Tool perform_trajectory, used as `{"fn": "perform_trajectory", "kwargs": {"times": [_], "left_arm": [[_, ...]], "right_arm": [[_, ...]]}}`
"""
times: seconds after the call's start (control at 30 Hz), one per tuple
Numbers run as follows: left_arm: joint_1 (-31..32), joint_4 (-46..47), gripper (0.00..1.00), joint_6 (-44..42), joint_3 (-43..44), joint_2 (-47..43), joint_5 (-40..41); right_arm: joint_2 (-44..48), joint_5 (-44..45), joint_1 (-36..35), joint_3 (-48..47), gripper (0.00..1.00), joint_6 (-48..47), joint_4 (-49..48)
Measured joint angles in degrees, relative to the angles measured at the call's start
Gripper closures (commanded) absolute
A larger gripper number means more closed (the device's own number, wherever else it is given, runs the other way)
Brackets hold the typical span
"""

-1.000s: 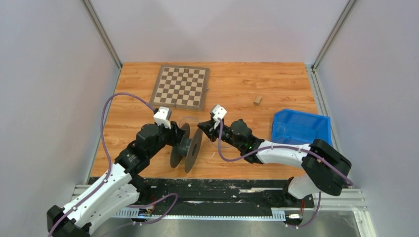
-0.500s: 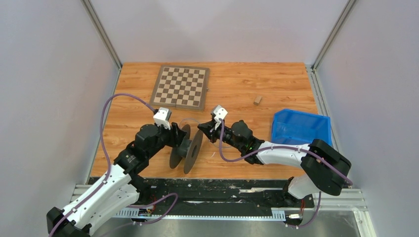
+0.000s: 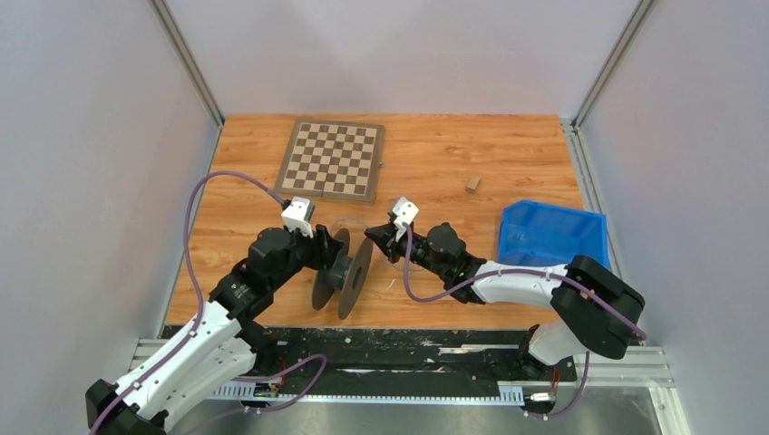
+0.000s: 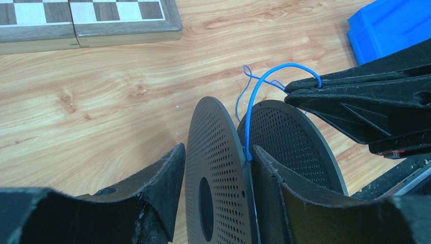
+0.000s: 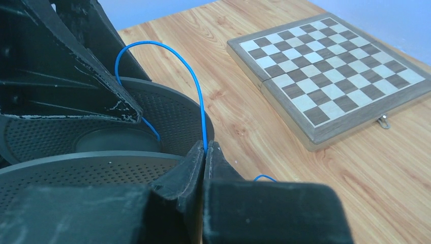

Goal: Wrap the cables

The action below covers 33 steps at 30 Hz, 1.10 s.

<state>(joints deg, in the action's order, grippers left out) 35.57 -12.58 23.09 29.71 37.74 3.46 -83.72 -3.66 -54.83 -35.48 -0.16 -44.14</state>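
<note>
In the left wrist view, the left gripper [image 4: 216, 152] is open around one flange of the black spool [image 4: 289, 137]. The thin blue cable [image 4: 256, 91] arcs up from between the flanges to the right gripper [image 4: 304, 87].

In the right wrist view, that gripper's fingers are pressed together on the cable. It looks light, limp and slippery, so it is best pinched close to the spool. The hub windings are hidden.

From above, the spool stands on edge by the bench's near edge, and the cable barely shows.
</note>
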Motion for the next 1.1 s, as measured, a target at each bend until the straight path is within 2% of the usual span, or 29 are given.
{"fn": "perform_trajectory", "kwargs": {"times": [0.23, 0.37, 0.57, 0.7, 0.83, 1.0, 1.1], "left_arm": [[0.00, 0.37, 0.41, 0.15, 0.00, 0.31, -0.15], [0.00, 1.16, 0.46, 0.31, 0.00, 0.74, -0.15], [0.00, 1.79, 0.42, 0.68, 0.09, 1.36, 0.00], [0.00, 2.23, 0.44, 0.72, 0.13, 1.75, 0.07], [0.02, 2.51, 0.52, 0.85, 0.33, 2.10, 0.04], [0.02, 2.71, 0.74, 0.94, 1.03, 2.91, -0.04], [0.09, 2.58, 0.80, 0.68, 1.44, 2.95, -0.09]], "right_arm": [[-0.70, -0.13, 0.26, 0.59, 1.00, -3.41, -1.18], [-0.87, -0.22, 0.28, 0.59, 1.00, -4.28, -1.49], [-0.90, -0.90, 0.28, 1.01, 1.00, -5.51, -2.89], [-0.90, -1.36, 0.28, 1.05, 1.00, -6.12, -3.41], [-0.90, -2.23, 0.26, 1.05, 1.00, -7.13, -3.87], [-0.90, -3.34, 0.24, 1.05, 0.99, -9.46, -3.78], [-0.90, -3.74, 0.02, 1.05, 0.98, -10.47, -3.23]]}}
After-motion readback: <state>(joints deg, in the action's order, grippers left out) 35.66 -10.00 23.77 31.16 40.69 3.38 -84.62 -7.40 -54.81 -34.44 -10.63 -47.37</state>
